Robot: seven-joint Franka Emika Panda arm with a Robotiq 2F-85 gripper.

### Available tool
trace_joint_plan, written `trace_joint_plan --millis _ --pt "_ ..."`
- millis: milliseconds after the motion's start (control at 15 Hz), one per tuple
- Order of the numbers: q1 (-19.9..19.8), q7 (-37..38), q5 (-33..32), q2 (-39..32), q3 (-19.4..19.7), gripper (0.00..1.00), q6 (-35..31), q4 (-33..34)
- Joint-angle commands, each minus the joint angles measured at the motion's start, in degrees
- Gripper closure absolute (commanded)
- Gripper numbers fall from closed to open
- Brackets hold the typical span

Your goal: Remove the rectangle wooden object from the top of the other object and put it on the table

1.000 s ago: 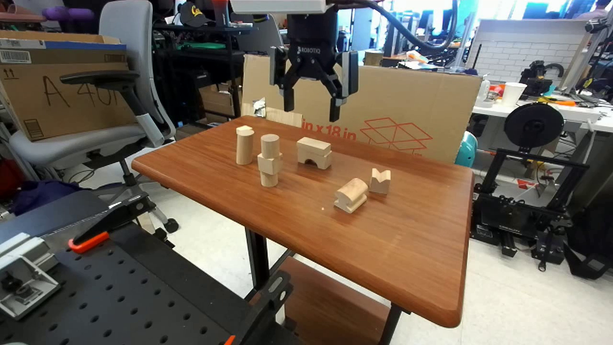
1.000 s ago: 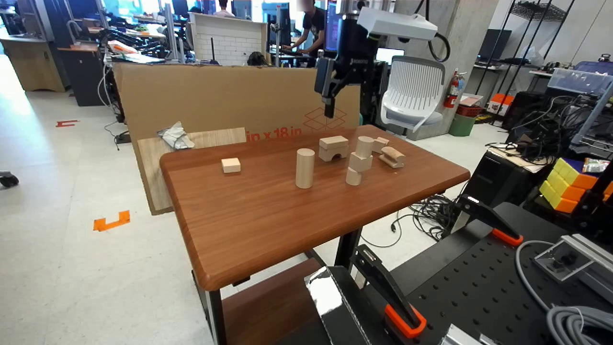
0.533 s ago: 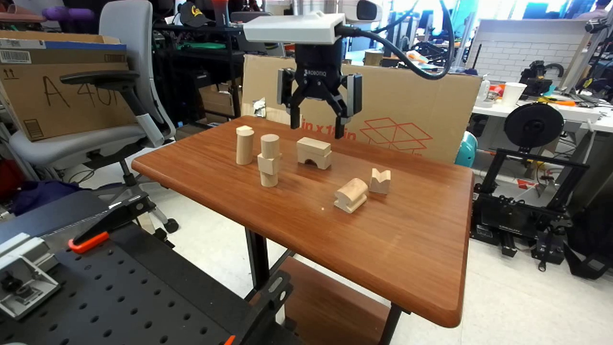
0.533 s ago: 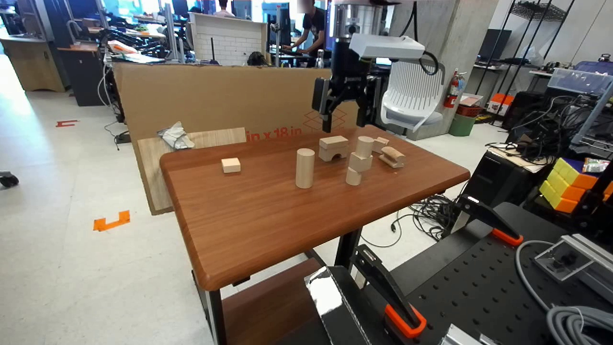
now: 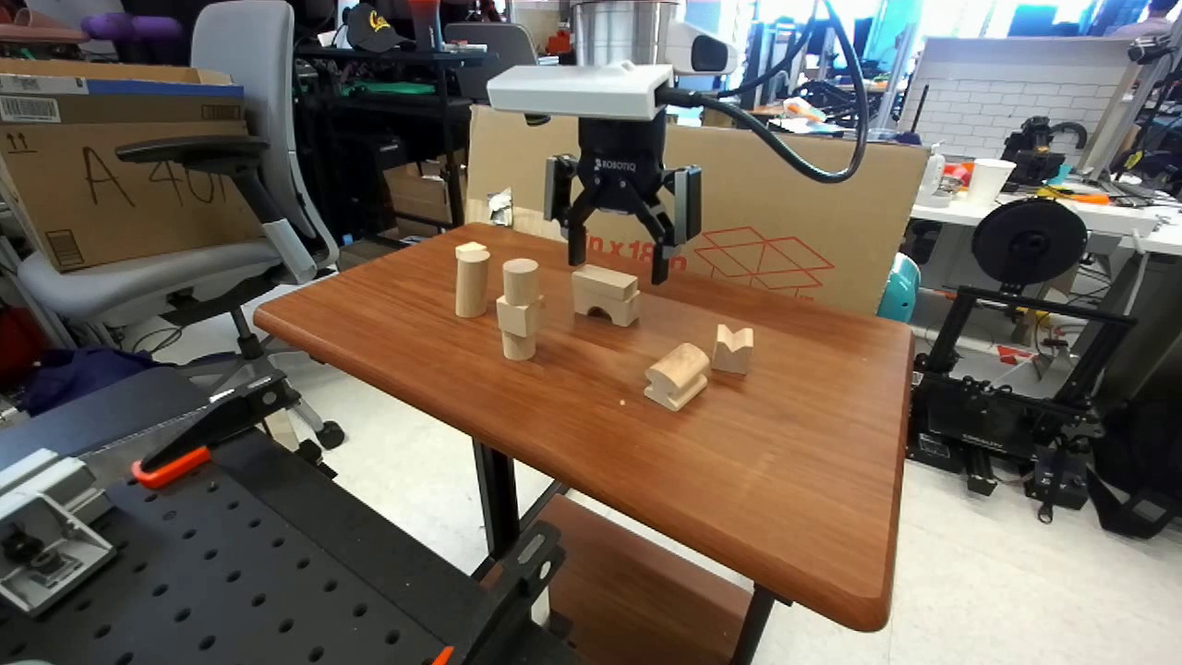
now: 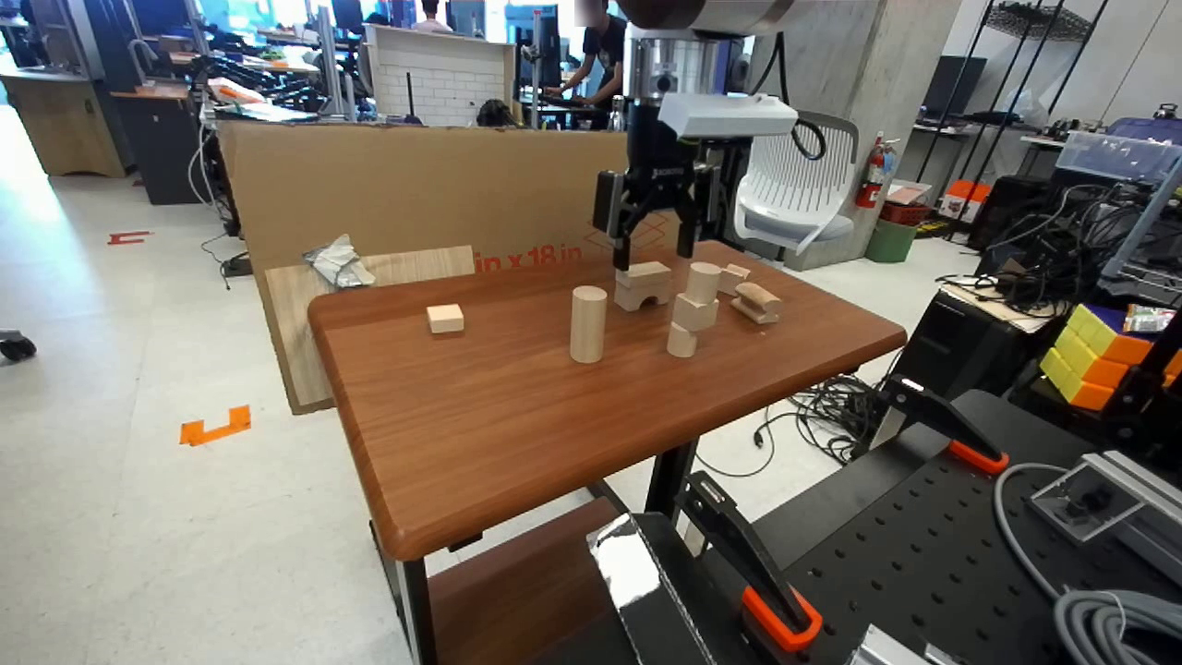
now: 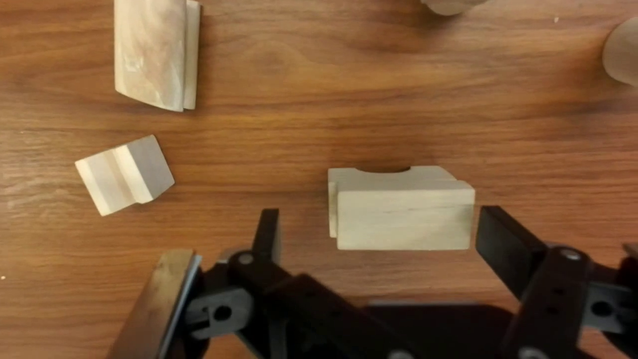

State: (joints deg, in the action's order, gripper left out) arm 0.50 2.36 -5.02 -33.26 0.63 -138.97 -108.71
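Black jaws spread on nothing, the gripper [image 5: 618, 268] hangs above the wooden brick [image 7: 404, 219], how high I can't quite tell. The brick sits atop the notched block [image 5: 621, 309] toward the far edge of the table [image 5: 785, 480]; gripping, lifting, placing remain.

In an exterior view, the brick [image 5: 603, 283] sits on the lower block [image 5: 624, 313], below my pincer [image 5: 618, 267]; on the table [image 5: 785, 480], a three-piece stack [image 5: 519, 317] stands left of them, a V-block [image 5: 733, 355] right.
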Motion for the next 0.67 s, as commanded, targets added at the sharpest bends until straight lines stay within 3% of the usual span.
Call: trace_joint_plan --millis 0,600 --pt "0.8 -0.3 0.1 -1.3 0.2 0.0 1.3 2.5" --pt "1.8 0.0 -0.3 -3.2 0.2 0.0 2.1 3.7"
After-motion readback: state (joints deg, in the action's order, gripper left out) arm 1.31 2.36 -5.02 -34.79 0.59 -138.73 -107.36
